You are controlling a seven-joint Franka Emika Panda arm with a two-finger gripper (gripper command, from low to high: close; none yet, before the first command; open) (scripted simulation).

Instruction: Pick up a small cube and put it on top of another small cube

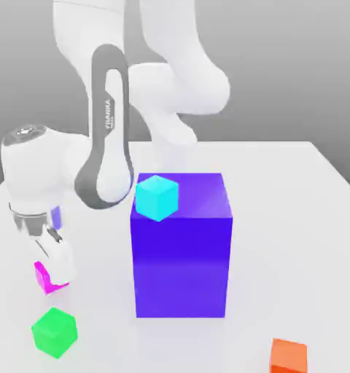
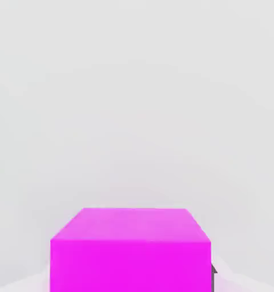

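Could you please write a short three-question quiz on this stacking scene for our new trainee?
1. True or false: the cyan cube sits on the table.
2. Which cube is the gripper lowered at? A) green cube B) magenta cube C) orange cube
3. Fill in: in the exterior view, the orange cube lies toward the ____ of the big blue block.

Key
1. False; it rests on the blue block's top, at a front corner.
2. B
3. Right
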